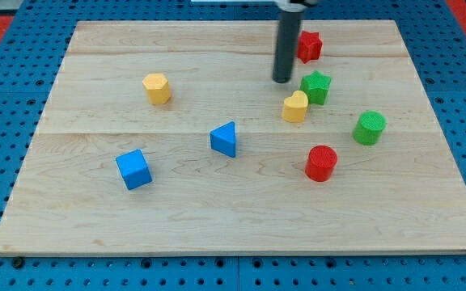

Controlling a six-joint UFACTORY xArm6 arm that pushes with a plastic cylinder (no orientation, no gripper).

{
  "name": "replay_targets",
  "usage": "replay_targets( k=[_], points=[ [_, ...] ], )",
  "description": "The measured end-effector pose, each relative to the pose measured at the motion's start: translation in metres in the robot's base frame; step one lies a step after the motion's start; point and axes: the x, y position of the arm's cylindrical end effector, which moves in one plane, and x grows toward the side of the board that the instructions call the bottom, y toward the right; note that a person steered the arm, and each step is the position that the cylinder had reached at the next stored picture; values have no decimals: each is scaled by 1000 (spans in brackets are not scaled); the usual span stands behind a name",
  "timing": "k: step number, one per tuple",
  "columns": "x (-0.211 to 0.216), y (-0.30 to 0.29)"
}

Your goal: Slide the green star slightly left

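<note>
Down near the view's top, my tip rested on the wooden board, a bare rod end with no jaws and nothing held. It stood just left of the green star, with a small gap between, and below-left of the red star. A yellow heart sat touching the green star's lower left. Further right lay a green cylinder, with a red cylinder below. Well apart to the left were a yellow hexagon block, a blue triangle and a blue cube.
</note>
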Motion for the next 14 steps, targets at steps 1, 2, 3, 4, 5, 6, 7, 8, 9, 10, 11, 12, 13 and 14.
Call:
replay_targets(
  k=[1,2,3,4,5,6,7,8,9,10,11,12,13,14],
  points=[
    [27,-45],
    [32,-23],
    [37,-60],
    [94,-59],
    [112,44],
    [85,76],
    [65,76],
    [48,-16],
    [60,-50],
    [61,-41],
    [61,35],
    [63,114],
    [56,131],
    [47,131]
  ],
)
